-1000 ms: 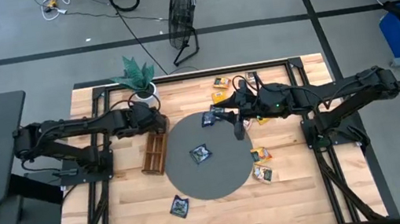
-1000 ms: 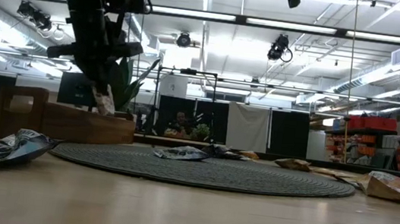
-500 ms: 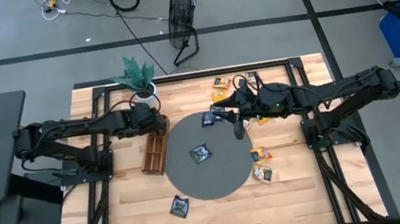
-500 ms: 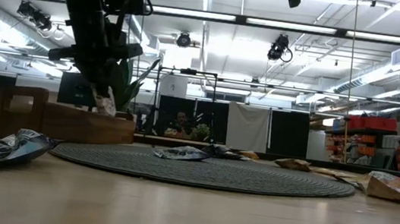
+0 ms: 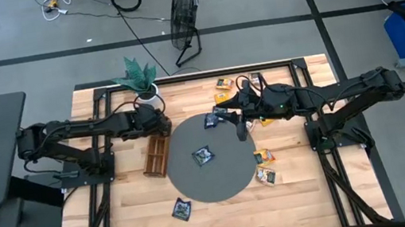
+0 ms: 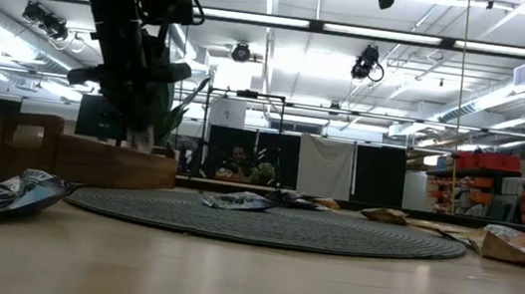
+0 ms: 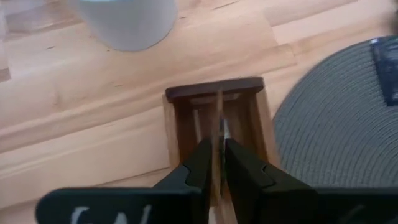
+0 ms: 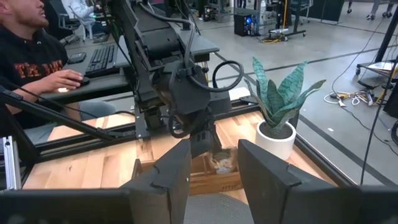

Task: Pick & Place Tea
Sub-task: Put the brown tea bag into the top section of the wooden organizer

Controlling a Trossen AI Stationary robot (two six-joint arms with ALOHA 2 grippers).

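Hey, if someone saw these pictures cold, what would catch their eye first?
Probably the left gripper poised over the end of the narrow wooden tray, a thin sachet between its fingers. Next, the round grey mat mid-table, tea sachets scattered around it, and the right gripper over its edge.

A dark arm's claw (image 6: 143,135) hangs over the wooden tray (image 6: 90,159) beside the round mat (image 6: 273,225).
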